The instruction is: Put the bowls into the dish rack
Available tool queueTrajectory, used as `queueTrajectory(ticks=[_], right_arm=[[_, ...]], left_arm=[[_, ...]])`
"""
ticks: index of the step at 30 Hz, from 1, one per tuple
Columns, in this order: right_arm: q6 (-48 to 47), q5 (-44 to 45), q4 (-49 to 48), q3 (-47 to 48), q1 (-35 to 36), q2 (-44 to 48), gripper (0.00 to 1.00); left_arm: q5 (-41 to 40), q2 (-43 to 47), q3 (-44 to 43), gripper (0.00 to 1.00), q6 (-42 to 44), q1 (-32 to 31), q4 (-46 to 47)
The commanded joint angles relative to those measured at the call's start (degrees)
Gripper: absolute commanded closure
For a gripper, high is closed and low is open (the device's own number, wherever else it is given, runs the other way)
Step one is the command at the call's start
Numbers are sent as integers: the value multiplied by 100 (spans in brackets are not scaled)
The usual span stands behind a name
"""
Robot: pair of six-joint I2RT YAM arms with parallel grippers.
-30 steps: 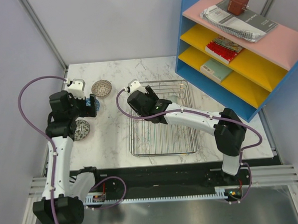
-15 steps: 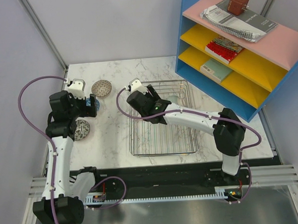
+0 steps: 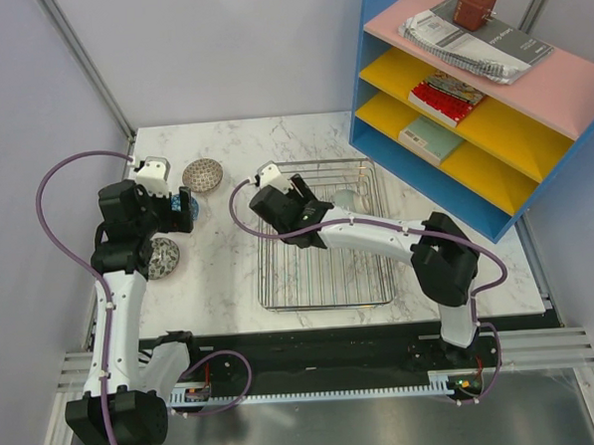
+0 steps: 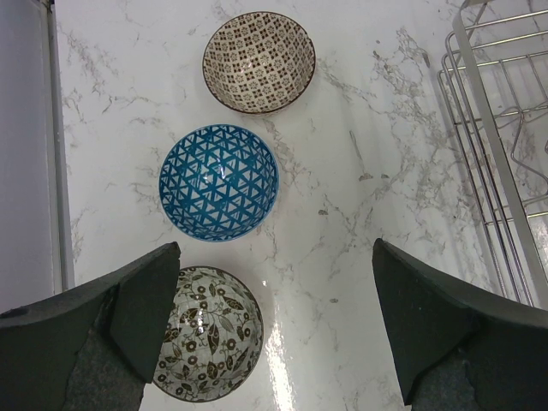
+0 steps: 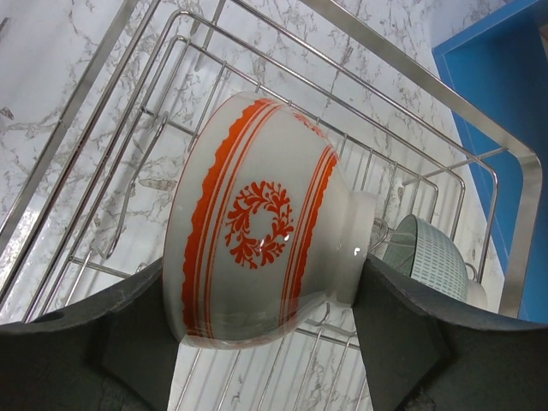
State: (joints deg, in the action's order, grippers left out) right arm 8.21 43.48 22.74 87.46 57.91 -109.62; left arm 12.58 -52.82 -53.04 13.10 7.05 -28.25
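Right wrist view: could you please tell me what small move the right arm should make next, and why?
Probably lower the orange-patterned bowl straight down onto the dish rack wires. The right gripper holds it on its side over the rack, near the pale green bowl already loaded, and it seemingly is not seated yet.

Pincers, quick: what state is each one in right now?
Left pincer: open, holding nothing.
Right pincer: closed on the red-and-white bowl, over the dish rack.

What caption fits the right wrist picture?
Right gripper holds an orange-patterned white bowl over the dish rack, beside a racked pale green bowl.
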Motion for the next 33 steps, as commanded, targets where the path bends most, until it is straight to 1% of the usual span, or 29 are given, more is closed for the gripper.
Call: queueTrajectory(ticks=[1, 17, 18, 19, 20, 21, 22, 24, 25, 27, 28, 30, 31, 33], right_arm=[[84, 196, -209, 219, 27, -24, 100], [128, 143, -95, 535, 36, -463, 100], [128, 143, -86, 553, 27, -481, 98], [128, 134, -68, 570, 27, -498, 95], [120, 125, -33, 614, 27, -533, 86], [111, 99, -24, 632, 27, -542, 79], [102, 81, -16, 658, 27, -569, 64], [102, 38, 28, 685, 27, -578, 53], [93, 37, 46, 693, 27, -586, 45], [76, 29, 46, 702, 36, -604, 39], [76, 29, 64, 711, 36, -604, 34], [67, 29, 64, 728, 36, -604, 29], [58, 72, 72, 737, 45, -613, 24], [-3, 108, 81, 737, 80, -613, 18]], left_arm=[[140, 35, 30, 0, -36, 33, 21], [210, 0, 30, 0, -18, 33, 4], [210, 0, 30, 0, -10, 25, -5], [219, 0, 39, 0, -18, 25, -5], [219, -9, 30, 0, -18, 33, 4], [227, -9, 39, 0, -18, 25, -5], [227, -1, 39, 0, -18, 33, 4], [227, -9, 30, 0, -18, 33, 4], [227, -1, 30, 0, -18, 33, -5], [227, -9, 39, 0, -18, 33, -14], [227, -1, 39, 0, -18, 33, -5], [227, 8, 39, 0, -10, 33, -23], [227, 0, 39, 0, -18, 33, -23], [236, 0, 39, 0, -10, 33, -14]])
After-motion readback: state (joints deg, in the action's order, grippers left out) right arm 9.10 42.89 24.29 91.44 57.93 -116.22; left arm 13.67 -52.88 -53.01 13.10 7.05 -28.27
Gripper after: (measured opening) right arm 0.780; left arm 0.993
